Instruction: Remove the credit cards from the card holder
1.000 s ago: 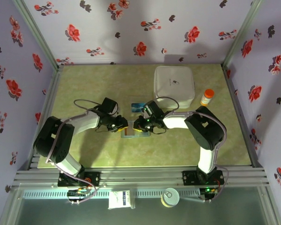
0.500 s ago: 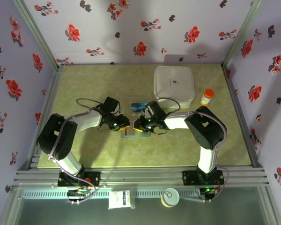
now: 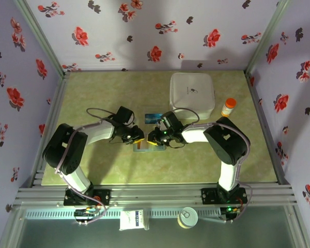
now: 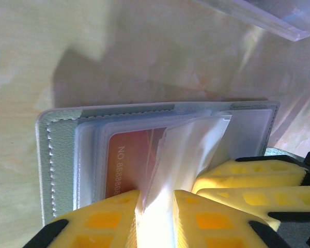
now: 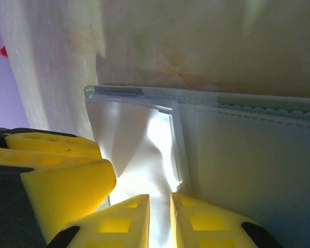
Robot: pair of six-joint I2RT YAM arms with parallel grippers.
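The card holder (image 3: 142, 147) lies open on the table between my two grippers. In the left wrist view its grey stitched edge (image 4: 45, 165) runs down the left, with clear sleeves fanned out beside it. A red credit card (image 4: 126, 163) sits inside one sleeve. My left gripper (image 4: 156, 199) is part open around a clear sleeve that stands up from the holder. My right gripper (image 5: 160, 199) reaches part open around another clear sleeve of the card holder (image 5: 248, 155) from the opposite side. A blue credit card (image 3: 153, 117) lies just behind the grippers.
A big white square box (image 3: 192, 94) stands at the back right, with an orange bottle (image 3: 228, 107) beside it. A clear plastic box (image 4: 279, 18) lies just beyond the holder. Flowered walls close in the table (image 3: 93, 93) on three sides.
My left arm has crept a little to the right toward the holder, and its jaws have closed in on the sleeve. The right arm has stayed put.
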